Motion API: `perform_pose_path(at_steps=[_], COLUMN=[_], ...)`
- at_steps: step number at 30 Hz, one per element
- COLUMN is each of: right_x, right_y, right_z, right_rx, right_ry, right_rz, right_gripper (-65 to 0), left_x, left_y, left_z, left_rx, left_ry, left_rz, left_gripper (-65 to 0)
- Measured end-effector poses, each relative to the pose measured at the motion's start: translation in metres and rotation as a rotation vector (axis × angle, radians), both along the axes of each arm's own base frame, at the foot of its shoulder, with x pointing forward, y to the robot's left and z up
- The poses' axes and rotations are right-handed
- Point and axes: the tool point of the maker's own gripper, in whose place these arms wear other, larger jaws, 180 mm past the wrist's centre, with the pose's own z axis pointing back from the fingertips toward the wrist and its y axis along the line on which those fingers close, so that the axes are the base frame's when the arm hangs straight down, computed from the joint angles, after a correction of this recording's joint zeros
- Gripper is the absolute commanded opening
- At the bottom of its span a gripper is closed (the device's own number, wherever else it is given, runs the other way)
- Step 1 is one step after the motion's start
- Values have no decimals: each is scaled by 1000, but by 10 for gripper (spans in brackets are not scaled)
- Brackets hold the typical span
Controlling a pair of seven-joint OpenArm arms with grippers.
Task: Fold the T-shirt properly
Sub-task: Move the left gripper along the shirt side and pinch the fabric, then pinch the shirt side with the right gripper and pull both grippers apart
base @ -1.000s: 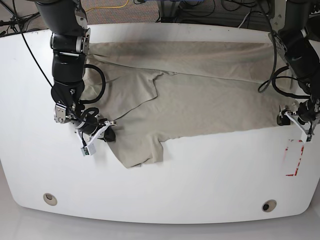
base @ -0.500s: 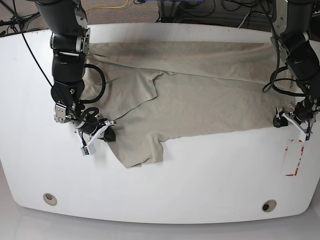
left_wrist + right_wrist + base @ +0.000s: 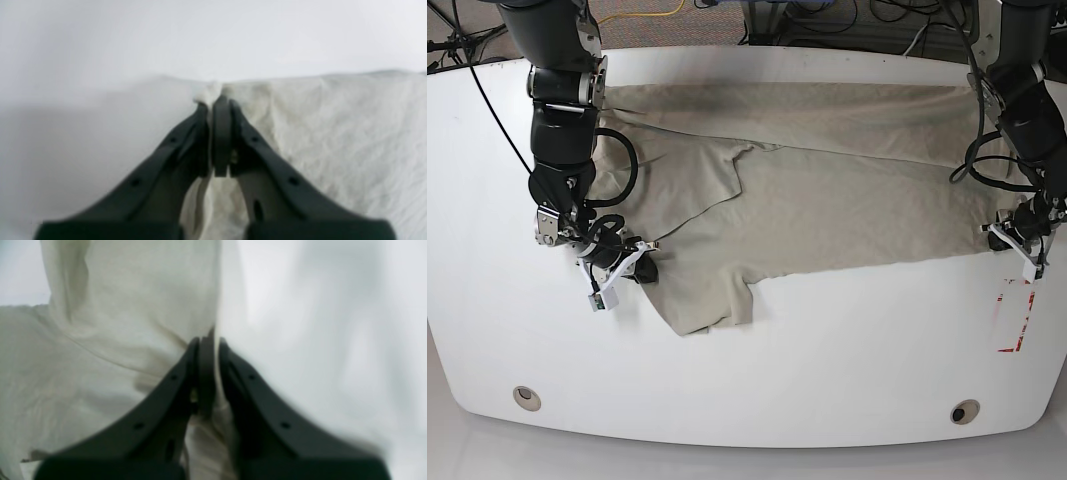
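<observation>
The khaki-beige T-shirt (image 3: 827, 200) lies spread across the white table (image 3: 827, 370), with a sleeve hanging toward the front left. At the shirt's right hem corner, my left gripper (image 3: 1005, 238) is shut on the fabric. The left wrist view shows a pinch of T-shirt (image 3: 333, 133) squeezed between the closed tips of the left gripper (image 3: 215, 100). My right gripper (image 3: 645, 268) is shut on the shirt's left edge beside the sleeve. In the right wrist view the T-shirt (image 3: 116, 306) runs up from the closed right gripper (image 3: 206, 340).
A red-outlined mark (image 3: 1017, 315) sits on the table just in front of the left gripper. Two round holes (image 3: 527, 398) (image 3: 965, 411) lie near the front edge. Cables trail beyond the table's far edge.
My left gripper has closed on the shirt's right hem corner after shifting slightly inward. The right arm and its hold have not moved.
</observation>
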Motion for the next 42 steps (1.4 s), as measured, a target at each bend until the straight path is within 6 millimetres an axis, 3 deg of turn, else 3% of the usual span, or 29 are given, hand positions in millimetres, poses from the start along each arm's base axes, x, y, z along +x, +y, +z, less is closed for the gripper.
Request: perform_pose_path(at_steps=[10,22,33,42], right_x=[-3,-9,-47,-91], right_y=[-4,-26,-60,-62], right_z=[11,48,68,78], right_rx=[-88,-221,-341,-416], right_ry=[-9,-73,-44,-13], right_rz=[43,72,23,28], right_gripper=[-650,-650,-650,-650], left_x=[9,25,8,-18], left_y=[-21,-19,-20,-17], left_z=[9,60,70,74], left_rx=[80,204,274,364], left_ry=[34,-18,29,48], left_rz=[-98,-123,-133,-151], left_gripper=[-650,-650,-650,-650])
